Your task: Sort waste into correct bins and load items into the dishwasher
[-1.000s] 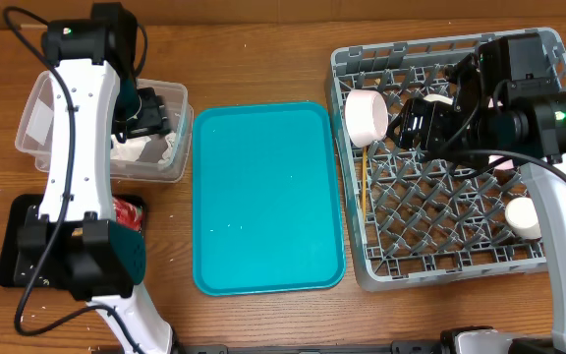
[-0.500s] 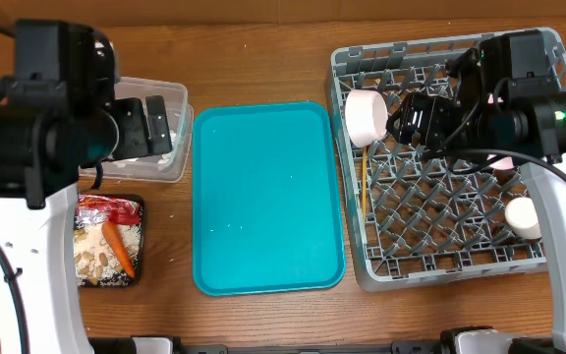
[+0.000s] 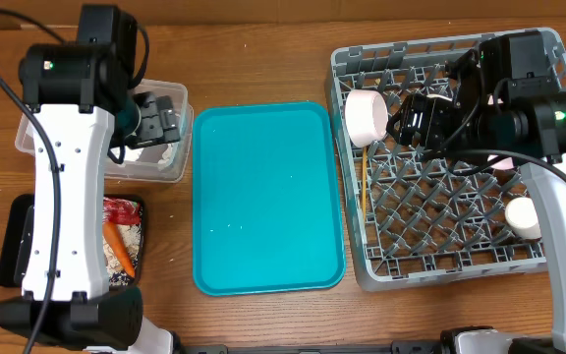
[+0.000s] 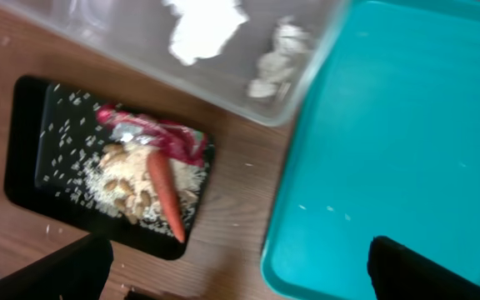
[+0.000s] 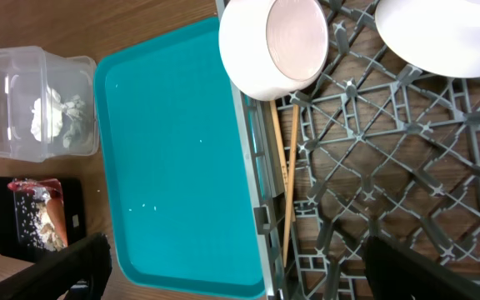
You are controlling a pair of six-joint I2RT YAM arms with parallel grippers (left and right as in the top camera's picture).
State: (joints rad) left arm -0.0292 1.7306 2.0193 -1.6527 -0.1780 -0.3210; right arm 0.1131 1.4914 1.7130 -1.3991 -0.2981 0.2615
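Overhead view, sorting apparently near its end. The teal tray (image 3: 268, 197) lies bare. Left of it, the tub (image 3: 177, 98) holds paper (image 4: 202, 21), and the black tray (image 4: 23, 142) holds the wrapper (image 4: 152, 132), carrot (image 4: 165, 196) and scraps (image 4: 123, 187). Right of it, the rack (image 3: 440, 236) carries a bowl (image 3: 367, 118), chopsticks (image 5: 288, 167) and a cup (image 3: 522, 216). The left gripper (image 4: 240, 254) hangs over the tub and the right gripper (image 5: 236, 254) over the rack, both with fingers spread and grasping nothing. No waste or dish shows outside bins or rack, so little seems left.
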